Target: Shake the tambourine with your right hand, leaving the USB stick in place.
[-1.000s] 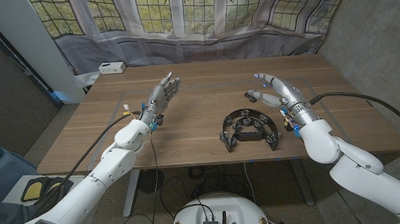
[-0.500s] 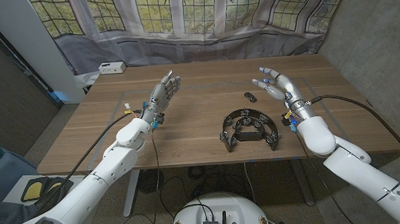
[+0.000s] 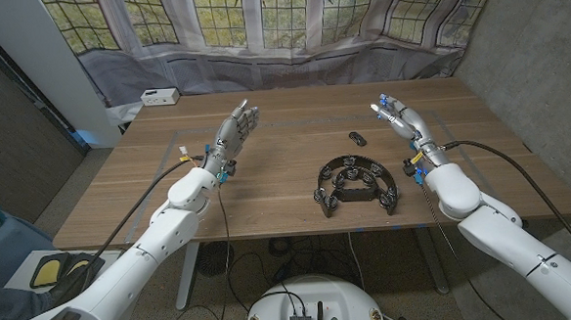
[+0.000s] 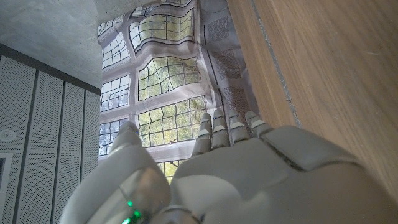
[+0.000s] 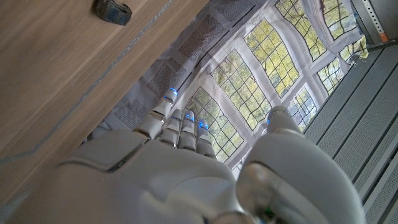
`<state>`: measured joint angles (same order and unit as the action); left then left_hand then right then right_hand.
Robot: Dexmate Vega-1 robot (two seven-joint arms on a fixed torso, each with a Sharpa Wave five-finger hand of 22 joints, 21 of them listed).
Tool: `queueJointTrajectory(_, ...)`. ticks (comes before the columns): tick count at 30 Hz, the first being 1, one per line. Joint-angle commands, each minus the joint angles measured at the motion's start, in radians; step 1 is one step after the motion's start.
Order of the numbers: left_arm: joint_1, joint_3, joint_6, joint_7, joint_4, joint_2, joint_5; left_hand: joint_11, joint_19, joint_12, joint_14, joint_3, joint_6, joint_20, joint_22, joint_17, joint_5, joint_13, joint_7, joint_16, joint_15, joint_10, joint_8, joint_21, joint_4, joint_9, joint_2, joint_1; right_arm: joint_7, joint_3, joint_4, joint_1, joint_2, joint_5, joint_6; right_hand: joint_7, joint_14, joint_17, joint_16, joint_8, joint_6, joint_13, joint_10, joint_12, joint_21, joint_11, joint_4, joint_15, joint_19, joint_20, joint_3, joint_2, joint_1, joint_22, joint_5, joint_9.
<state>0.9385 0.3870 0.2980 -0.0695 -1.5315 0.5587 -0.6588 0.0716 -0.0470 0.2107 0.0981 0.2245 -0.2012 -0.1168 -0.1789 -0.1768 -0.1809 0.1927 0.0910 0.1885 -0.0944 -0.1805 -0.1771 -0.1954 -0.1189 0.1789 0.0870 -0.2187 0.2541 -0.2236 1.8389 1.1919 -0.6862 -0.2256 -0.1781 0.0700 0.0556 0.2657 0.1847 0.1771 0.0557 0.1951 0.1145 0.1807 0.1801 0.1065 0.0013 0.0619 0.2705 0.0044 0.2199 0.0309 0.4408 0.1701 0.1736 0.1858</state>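
Head view: the black half-moon tambourine (image 3: 356, 185) lies on the wooden tabletop (image 3: 276, 170), near the small black USB stick (image 3: 359, 137). The right hand (image 3: 401, 123) hovers beside them, fingers extended and empty; the left hand (image 3: 233, 133) is likewise open-fingered, holding nothing.

No legible text, no labels, no brands — nothing readable on any surface
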Motion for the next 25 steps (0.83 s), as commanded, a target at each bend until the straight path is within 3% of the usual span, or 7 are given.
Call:
queueJointTrajectory(1, -0.011, 0.008, 0.009, -0.001, 0.021, -0.015, 0.005, 0.0, 0.005, -0.001, 0.001, 0.006, 0.005, 0.001, -0.002, -0.004, 0.0, 0.005, 0.002, -0.001, 0.002, 0.003, -0.002, -0.005, 0.001, 0.002, 0.0, 0.004, -0.185, -0.005, -0.128, -0.043, 0.016, -0.28, -0.092, 0.005, -0.076, -0.004, -0.006, 0.005, -0.024, -0.001, -0.063, -0.005, -0.008, 0.007, 0.003, 0.011, -0.083, -0.011, -0.023, -0.006, -0.044, 0.005, 0.004, 0.001)
queueJointTrajectory(4, -0.014, 0.011, 0.009, -0.003, 0.026, -0.018, 0.006, 0.001, 0.004, -0.001, 0.001, 0.006, 0.004, 0.002, -0.002, -0.004, 0.0, 0.005, 0.002, -0.001, 0.002, 0.003, -0.003, -0.005, 0.0, 0.002, 0.0, 0.004, -0.237, -0.005, -0.169, -0.05, 0.035, -0.354, -0.127, 0.005, -0.1, -0.006, -0.006, 0.006, -0.029, -0.001, -0.089, -0.006, -0.009, 0.011, 0.006, 0.013, -0.114, -0.011, -0.031, -0.009, -0.06, 0.005, 0.005, 0.0)
queueJointTrajectory(9, -0.016, 0.013, 0.007, -0.001, 0.026, -0.017, 0.01, 0.0, 0.003, -0.001, 0.001, 0.006, 0.003, 0.001, -0.002, -0.004, 0.0, 0.005, 0.002, -0.001, 0.003, 0.004, -0.004, -0.004, 0.0, 0.002, 0.0, 0.004, -0.283, -0.011, -0.215, -0.062, 0.053, -0.416, -0.165, 0.007, -0.105, -0.007, -0.002, 0.005, -0.037, -0.001, -0.103, -0.006, -0.004, 0.008, 0.008, 0.013, -0.117, -0.011, -0.037, -0.013, -0.071, 0.005, 0.005, 0.0)
queueJointTrajectory(25, -0.016, 0.009, 0.0, -0.006, 0.027, -0.01, 0.006, -0.004, 0.003, 0.0, 0.001, 0.006, -0.001, 0.001, -0.002, -0.004, 0.0, 0.005, 0.004, -0.001, 0.003, 0.002, -0.008, -0.004, 0.0, 0.002, -0.002, 0.004, -0.275, -0.045, -0.246, -0.085, 0.059, -0.433, -0.17, 0.006, -0.081, -0.011, 0.014, 0.013, -0.023, -0.002, -0.078, 0.011, 0.011, 0.011, 0.01, 0.014, -0.095, -0.012, -0.046, -0.015, -0.087, 0.005, 0.007, -0.001)
